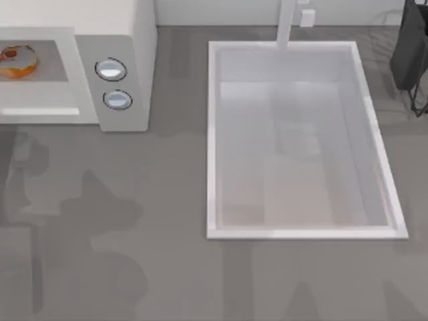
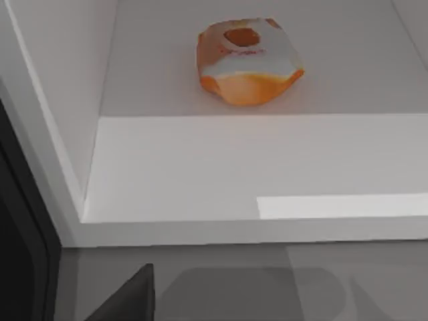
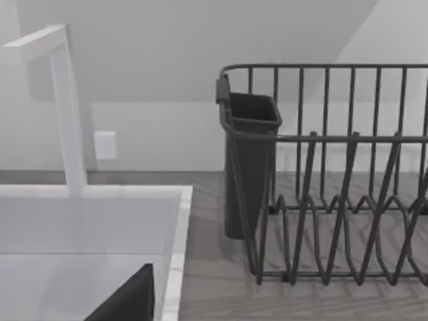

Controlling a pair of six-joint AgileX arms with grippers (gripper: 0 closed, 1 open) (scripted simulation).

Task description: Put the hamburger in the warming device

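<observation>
Orange-and-white hamburger (image 1: 17, 61) sits inside the warmer (image 1: 137, 40), on the grey cavity floor, at the far left edge of the top view. Left wrist view has the same hamburger (image 2: 247, 61) resting flat on the cavity floor, red-brown patch on top, back from the cavity's front lip, nothing touching it. Warmer (image 2: 200, 167) is off-white, boxy, at the bench's back left; two silver knobs (image 1: 114, 84) stacked on its panel, right of the cavity. Grey bench (image 1: 167, 267) carries a white sink (image 1: 212, 140) mid-right, a white faucet (image 1: 286, 23) at its back rim. Dark wire rack (image 1: 411, 53) stands at the back right corner. Right wrist view has the sink (image 3: 175, 254), the faucet (image 3: 67, 114) and the rack (image 3: 321, 200) with a dark cup-like holder (image 3: 249, 167) on its end. A dark part of the left pincer (image 2: 127, 301) edges into the left wrist view, in front of the warmer; cannot tell how wide it is. Same for the right pincer (image 3: 127, 301), over the sink's corner; cannot tell its state.
</observation>
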